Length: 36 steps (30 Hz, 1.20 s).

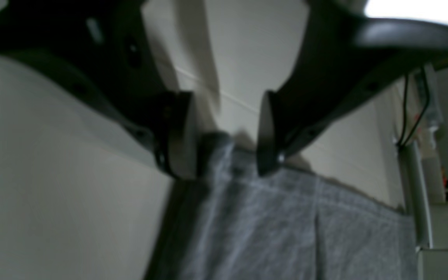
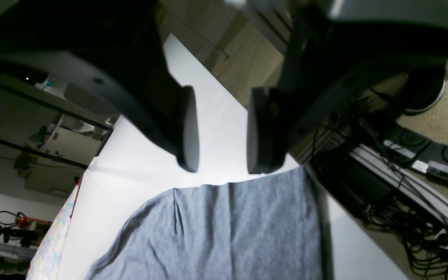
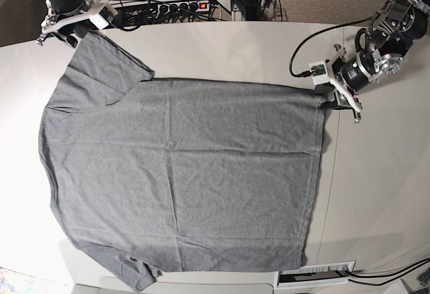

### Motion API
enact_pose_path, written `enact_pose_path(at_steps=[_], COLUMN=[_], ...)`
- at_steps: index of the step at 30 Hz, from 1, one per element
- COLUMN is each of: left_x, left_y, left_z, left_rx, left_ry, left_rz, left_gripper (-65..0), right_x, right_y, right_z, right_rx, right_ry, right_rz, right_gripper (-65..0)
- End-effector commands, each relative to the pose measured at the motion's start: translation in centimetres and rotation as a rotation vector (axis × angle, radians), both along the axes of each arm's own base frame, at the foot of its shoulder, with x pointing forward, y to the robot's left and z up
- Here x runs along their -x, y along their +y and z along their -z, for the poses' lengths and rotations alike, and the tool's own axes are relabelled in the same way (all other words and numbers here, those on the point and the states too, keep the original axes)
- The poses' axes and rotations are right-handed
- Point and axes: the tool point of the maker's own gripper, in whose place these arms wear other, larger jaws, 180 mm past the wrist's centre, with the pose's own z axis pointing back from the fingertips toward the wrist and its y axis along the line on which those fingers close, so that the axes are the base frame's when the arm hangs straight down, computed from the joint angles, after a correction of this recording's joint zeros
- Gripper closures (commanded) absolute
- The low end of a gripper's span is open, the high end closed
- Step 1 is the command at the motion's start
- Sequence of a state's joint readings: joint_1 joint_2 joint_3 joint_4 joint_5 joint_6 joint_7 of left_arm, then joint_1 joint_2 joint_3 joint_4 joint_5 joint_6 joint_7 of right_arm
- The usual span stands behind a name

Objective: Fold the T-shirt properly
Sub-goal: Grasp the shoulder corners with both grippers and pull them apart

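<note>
The grey T-shirt (image 3: 181,166) lies spread flat on the white table (image 3: 376,193), its hem toward the right and one sleeve reaching the back left corner. My left gripper (image 3: 334,98) sits at the hem's back right corner. In the left wrist view it (image 1: 224,169) is open, with the shirt's (image 1: 286,225) raised corner between the fingers (image 1: 181,155). My right gripper (image 3: 70,29) hovers at the back left sleeve end. In the right wrist view it (image 2: 224,165) is open just above the edge of the grey cloth (image 2: 228,233), with bare table showing in the gap.
A power strip and tangled cables (image 3: 181,5) lie behind the table's far edge. More cables and boxes (image 2: 403,233) sit on the floor beside the table. A white strip (image 3: 316,274) lies at the front edge, near the hem's front corner.
</note>
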<state>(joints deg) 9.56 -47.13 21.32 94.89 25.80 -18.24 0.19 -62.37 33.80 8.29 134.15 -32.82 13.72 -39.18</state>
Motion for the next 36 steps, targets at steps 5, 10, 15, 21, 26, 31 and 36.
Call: enact_pose_path(at_steps=[5,10,15,21,26,31,36], left_x=[0.4,1.0,0.9,2.9,5.5,6.6,7.4], left_y=[1.3,-0.4,0.1,1.9,3.7,5.5,7.0], left_z=[0.8,1.4,1.7,2.0,2.2,2.4,2.6], left_rx=[-0.055,-0.014,-0.051,-0.122,-0.210,-0.264,-0.320], left_ry=[0.038,0.077,0.083,0.127,0.108,0.105,0.125], left_rz=[-0.015,-0.006,-0.035,-0.059,-0.023,-0.037,-0.054], left_gripper=[-21.5,-1.4,0.0,0.0,0.0,0.0,0.0], right_x=[-0.4,-0.4,-0.5,-1.4,-2.1,-1.0,0.5], right_y=[0.0,-0.1,-0.1,-0.2,-0.2,1.0,2.8], right_z=[-0.7,-0.8,-0.9,-1.3,-1.6,0.1,1.6], right_rx=[0.013,0.025,0.029,0.030,0.027,-0.059,-0.169], right_ry=[-0.023,-0.028,-0.031,-0.063,-0.085,0.035,0.145], right_rz=[-0.010,-0.013,-0.016,-0.015,-0.008,-0.037,-0.063], right_gripper=[-21.7,-21.7,-21.7,-21.6,-21.6,-21.8,-31.4])
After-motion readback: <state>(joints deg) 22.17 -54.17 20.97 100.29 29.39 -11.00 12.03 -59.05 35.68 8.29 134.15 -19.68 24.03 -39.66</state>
